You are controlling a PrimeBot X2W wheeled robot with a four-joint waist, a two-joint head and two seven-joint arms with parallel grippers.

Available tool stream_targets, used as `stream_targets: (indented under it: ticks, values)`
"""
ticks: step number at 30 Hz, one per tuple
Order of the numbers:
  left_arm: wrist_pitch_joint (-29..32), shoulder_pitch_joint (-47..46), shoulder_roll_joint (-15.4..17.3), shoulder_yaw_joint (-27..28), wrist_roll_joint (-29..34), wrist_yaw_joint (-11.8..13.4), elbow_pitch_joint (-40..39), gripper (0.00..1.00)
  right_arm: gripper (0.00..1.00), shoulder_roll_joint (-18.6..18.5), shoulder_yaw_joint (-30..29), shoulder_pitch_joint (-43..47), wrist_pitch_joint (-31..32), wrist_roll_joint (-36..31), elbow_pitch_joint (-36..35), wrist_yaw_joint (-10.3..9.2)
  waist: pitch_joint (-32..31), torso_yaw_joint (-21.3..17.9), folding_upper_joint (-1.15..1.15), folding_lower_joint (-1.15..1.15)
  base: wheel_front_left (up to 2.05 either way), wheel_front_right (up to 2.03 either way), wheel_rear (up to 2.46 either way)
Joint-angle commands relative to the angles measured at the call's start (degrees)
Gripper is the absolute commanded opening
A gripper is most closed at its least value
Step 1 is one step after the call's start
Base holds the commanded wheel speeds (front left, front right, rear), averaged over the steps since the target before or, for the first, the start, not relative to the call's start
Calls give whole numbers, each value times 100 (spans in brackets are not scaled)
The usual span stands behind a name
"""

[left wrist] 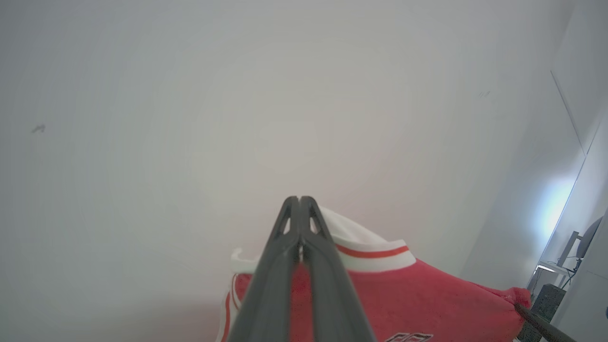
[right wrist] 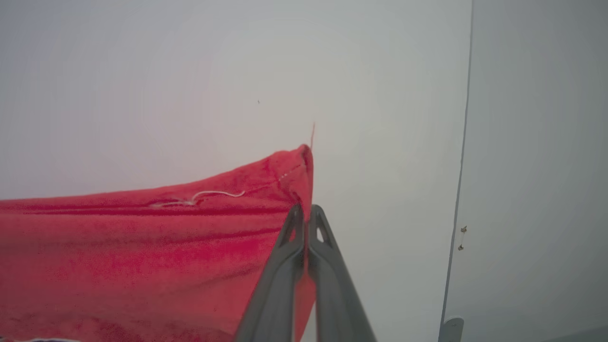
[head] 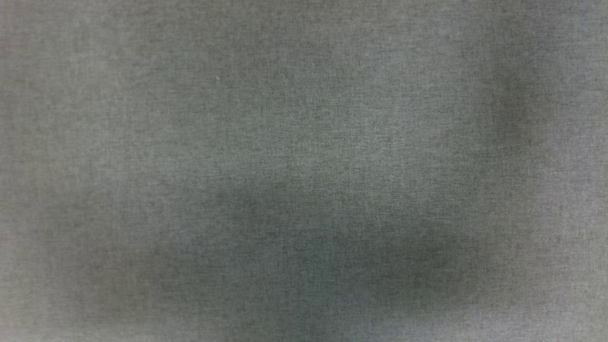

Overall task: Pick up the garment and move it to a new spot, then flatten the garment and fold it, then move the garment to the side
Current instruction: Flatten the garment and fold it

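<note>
The garment (left wrist: 418,299) is a red shirt with a red-and-white striped band, hanging in the air before a pale wall. My left gripper (left wrist: 299,202) is shut on the garment near its striped band, with cloth pinched between the dark fingers. At the lower right of the left wrist view, a dark finger of the other gripper touches the shirt's far red corner. In the right wrist view my right gripper (right wrist: 306,211) is shut on a red hem corner of the garment (right wrist: 142,247), which stretches away to the left. A loose thread hangs off that corner.
The head view looks down on a grey woven tabletop (head: 304,142) with soft shadows. A pale wall (left wrist: 237,95) lies behind the shirt. A wall corner (right wrist: 463,142) runs down the right wrist view. A small stand and furniture (left wrist: 555,275) show at the far right.
</note>
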Motion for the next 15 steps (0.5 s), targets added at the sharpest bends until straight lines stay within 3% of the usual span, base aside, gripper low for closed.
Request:
stream_targets:
  ticks: [1,8,13,15]
  values:
    - [-7,215,72,-32,-38,19,40,0,0,-77,-5,101,-33,-17,87,-21,-24,20,0,0,0,0,0]
    - [-306,2176,229,-493,-643,16,-916,0,0,-291,570,1116,-59,475,611,-17,-176,138,0,0,0,0,0]
    - [-475,3906,536,-640,-714,16,-1857,0,0,-472,1089,2368,154,1157,217,-17,-316,174,0,0,0,0,0]
    - [-483,4534,529,-460,-721,16,-2192,0,0,-553,1213,2940,330,1495,-179,-17,-393,215,0,0,0,0,0]
